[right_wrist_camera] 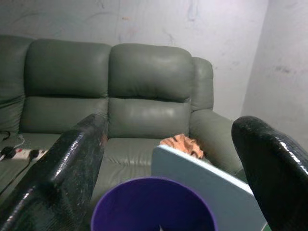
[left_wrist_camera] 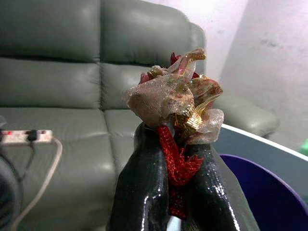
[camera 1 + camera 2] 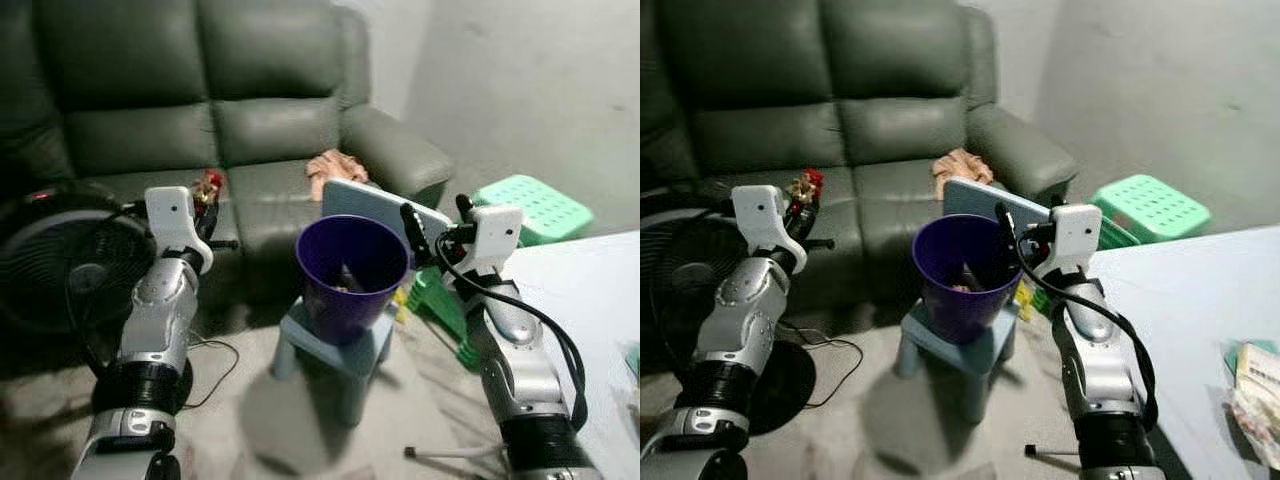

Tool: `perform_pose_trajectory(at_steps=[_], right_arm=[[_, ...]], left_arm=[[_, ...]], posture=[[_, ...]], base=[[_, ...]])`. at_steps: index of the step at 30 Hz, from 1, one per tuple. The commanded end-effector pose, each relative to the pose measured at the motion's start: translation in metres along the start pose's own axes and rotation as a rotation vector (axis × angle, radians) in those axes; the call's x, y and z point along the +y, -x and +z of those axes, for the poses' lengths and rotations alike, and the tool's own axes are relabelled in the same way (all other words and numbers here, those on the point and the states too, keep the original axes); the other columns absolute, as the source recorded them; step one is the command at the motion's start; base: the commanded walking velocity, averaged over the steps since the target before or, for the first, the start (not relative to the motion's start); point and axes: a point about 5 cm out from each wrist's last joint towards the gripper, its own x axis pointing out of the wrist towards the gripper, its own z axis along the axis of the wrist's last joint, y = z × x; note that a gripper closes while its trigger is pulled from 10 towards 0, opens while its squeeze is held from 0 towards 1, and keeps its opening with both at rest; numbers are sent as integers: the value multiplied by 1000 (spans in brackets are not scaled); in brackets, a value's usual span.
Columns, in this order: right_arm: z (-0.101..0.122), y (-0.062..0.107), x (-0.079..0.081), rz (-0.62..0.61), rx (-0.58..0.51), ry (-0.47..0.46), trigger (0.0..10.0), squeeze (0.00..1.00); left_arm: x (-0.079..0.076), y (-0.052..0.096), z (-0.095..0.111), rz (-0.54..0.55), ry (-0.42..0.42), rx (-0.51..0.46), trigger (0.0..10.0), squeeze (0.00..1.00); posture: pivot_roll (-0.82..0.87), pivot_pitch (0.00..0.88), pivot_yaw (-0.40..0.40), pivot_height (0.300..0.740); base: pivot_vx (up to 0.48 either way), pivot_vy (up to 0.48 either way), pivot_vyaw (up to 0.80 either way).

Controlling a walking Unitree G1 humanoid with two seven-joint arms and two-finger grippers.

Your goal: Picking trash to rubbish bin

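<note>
Both arms raised, forearms angled up and forward. Left gripper (image 3: pixel 207 195) jaws closed on a crumpled red-gold wrapper (image 2: pixel 178 103) (pinched between the fingertips). Right gripper (image 3: pixel 415 238) jaws spread wide apart, nothing between them, wrist pointing forward toward the sofa.

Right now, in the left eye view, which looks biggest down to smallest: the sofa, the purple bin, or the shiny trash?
1. Sofa, biggest by far.
2. Purple bin.
3. Shiny trash, smallest, pinched in the left gripper.

The bin (image 3: pixel 350 275) stands on a stool (image 3: pixel 335 350) before the sofa (image 3: pixel 230 120); a fan (image 3: pixel 60 265) is on my left, a table (image 3: pixel 590 310) on my right.
</note>
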Motion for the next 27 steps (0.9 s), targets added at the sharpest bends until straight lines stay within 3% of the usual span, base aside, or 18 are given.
perform_pose_trajectory(at_steps=[1, 11, 27], right_arm=[[4, -1, -1, 2, -11, -6, 10000, 0], [5, -1, 0, 10, -16, -14, 10000, 0], [6, 0, 1, 16, -17, -22, 10000, 0]], left_arm=[[4, 0, 5, 9, -1, -10, 10000, 0], [4, 2, 7, -5, 26, -21, 10000, 0], [2, 3, 8, -19, 31, -23, 10000, 0]], posture=[[41, 0, -108, 740], [40, 0, -108, 740], [40, 0, -110, 740]], base=[[0, 0, 0], [0, 0, 0], [382, 0, 0]])
